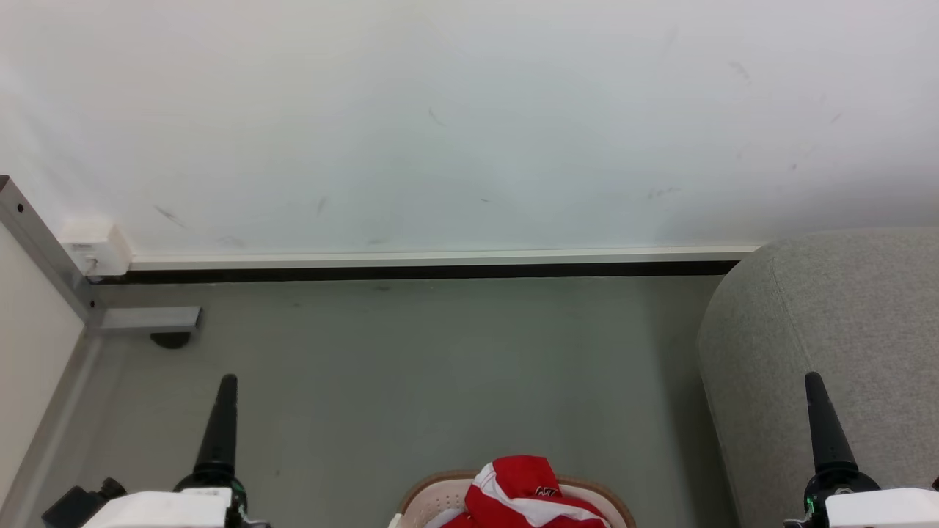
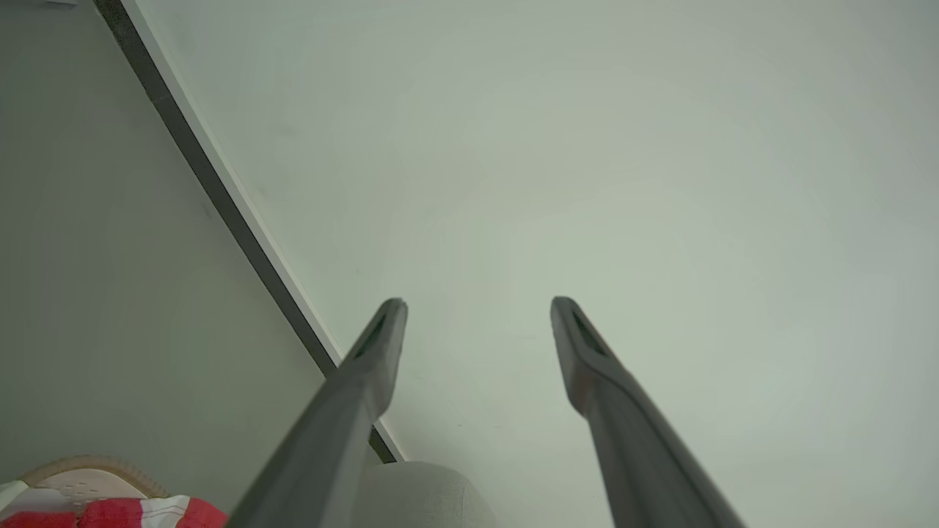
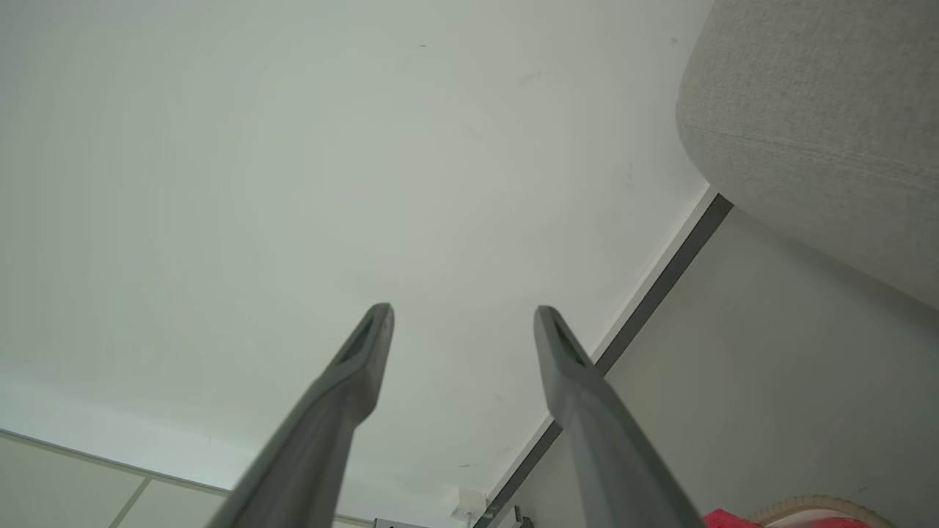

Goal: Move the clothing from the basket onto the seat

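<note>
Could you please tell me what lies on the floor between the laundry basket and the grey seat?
Nothing lies there. In the head view, the strip of grey floor between the basket and the seat is bare.

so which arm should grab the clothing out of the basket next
Right, probably. The white perforated plastic basket of red and white clothing sits about midway between the open left end effector and right end effector, but the large grey fabric seat lies on the right arm's side.
</note>
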{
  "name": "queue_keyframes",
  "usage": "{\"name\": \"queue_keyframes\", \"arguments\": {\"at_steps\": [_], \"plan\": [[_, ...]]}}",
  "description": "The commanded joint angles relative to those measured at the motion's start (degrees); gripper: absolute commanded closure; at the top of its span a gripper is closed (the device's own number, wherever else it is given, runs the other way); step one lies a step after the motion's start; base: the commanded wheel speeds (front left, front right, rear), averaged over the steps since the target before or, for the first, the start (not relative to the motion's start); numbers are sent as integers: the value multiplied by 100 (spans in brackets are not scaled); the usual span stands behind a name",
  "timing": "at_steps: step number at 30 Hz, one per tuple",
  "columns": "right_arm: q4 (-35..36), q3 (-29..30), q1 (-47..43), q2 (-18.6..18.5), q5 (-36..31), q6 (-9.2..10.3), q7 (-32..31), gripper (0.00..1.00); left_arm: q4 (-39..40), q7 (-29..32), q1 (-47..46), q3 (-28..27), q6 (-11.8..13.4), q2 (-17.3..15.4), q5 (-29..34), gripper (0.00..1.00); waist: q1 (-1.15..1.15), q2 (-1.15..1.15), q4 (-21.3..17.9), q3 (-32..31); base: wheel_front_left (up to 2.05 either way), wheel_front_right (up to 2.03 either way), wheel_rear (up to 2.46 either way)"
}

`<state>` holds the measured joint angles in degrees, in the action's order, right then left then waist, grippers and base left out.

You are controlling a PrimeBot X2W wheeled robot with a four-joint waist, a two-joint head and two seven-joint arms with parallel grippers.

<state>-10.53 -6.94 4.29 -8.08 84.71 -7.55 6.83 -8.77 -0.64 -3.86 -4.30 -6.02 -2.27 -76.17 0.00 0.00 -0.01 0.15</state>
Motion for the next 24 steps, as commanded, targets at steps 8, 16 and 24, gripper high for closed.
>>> {"name": "queue_keyframes", "arguments": {"at_steps": [8, 16, 24], "plan": [[82, 43, 100, 47, -1310, 3, 145, 0, 244, -222, -43, 31, -58, -47, 1246, 0, 0, 0, -14, -9, 0, 0, 0], [-27, 97, 90, 111, -2460, 4, 233, 0, 360, -372, -3, 58, -65, -51, 2305, 0, 0, 0, -33, -31, 0, 0, 0], [-195, 142, 81, 166, -3514, 5, 314, 0, 292, -528, 73, 176, -67, -80, 3477, 0, 0, 0, -70, -61, 0, 0, 0]]}}
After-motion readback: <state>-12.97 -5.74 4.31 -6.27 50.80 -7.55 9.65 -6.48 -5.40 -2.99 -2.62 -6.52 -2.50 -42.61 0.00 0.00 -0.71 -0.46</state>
